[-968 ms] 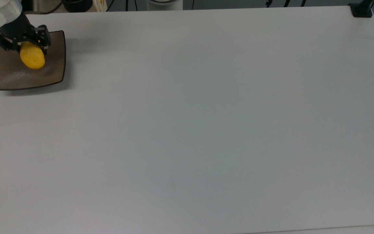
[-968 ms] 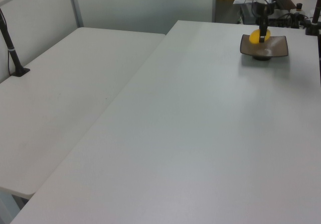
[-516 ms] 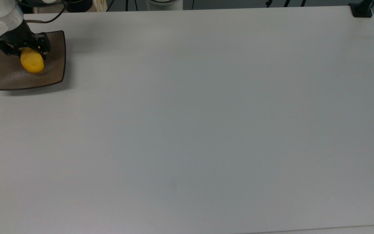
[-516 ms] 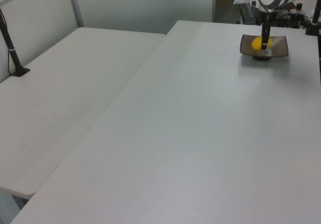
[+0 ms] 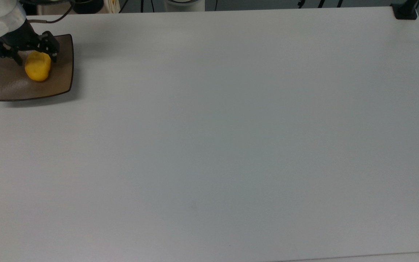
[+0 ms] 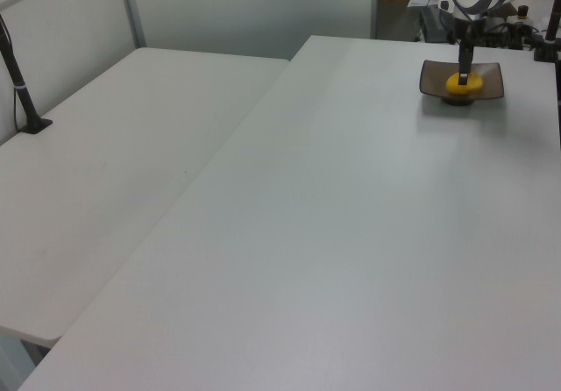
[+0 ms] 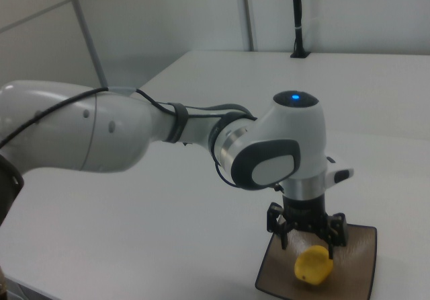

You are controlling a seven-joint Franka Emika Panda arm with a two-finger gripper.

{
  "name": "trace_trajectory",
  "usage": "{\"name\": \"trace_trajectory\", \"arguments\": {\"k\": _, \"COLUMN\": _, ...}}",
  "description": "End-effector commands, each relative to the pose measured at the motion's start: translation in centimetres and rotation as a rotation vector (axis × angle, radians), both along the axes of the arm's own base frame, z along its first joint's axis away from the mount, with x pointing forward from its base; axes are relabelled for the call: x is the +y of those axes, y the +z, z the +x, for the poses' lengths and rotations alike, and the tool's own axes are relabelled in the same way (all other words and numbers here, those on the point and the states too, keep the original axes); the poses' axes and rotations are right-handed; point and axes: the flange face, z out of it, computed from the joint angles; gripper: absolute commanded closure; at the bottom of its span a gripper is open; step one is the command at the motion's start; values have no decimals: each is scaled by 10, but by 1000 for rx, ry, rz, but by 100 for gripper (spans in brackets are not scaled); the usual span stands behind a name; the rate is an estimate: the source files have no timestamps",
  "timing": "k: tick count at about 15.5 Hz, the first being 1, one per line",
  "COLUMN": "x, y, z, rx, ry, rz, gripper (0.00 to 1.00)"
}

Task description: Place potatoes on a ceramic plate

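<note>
Fingers of the gripper (image 5: 32,54) stand released, straddling the potato (image 5: 38,66) lying on the plate (image 5: 62,78), upper left of the top view.

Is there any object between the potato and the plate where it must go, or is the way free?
Nothing stands between them: the potato already lies on the ceramic plate. The gripper is open, its fingers on either side of the potato.
</note>
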Motion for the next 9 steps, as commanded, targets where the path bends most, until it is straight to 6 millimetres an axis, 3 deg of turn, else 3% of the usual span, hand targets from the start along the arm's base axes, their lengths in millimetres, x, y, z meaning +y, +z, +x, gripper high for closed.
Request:
{"name": "trace_trajectory", "arguments": {"k": 1, "x": 18, "y": 74, "z": -13, "rx": -18, "ry": -44, "rz": -7, "gripper": 0}}
{"name": "trace_trajectory", "arguments": {"k": 6, "x": 60, "y": 170, "z": -38, "rx": -60, "ry": -172, "rz": 8, "gripper": 0}}
{"name": "trace_trajectory", "arguments": {"k": 9, "x": 93, "y": 225, "z": -51, "rx": -80, "ry": -159, "rz": 15, "gripper": 0}}
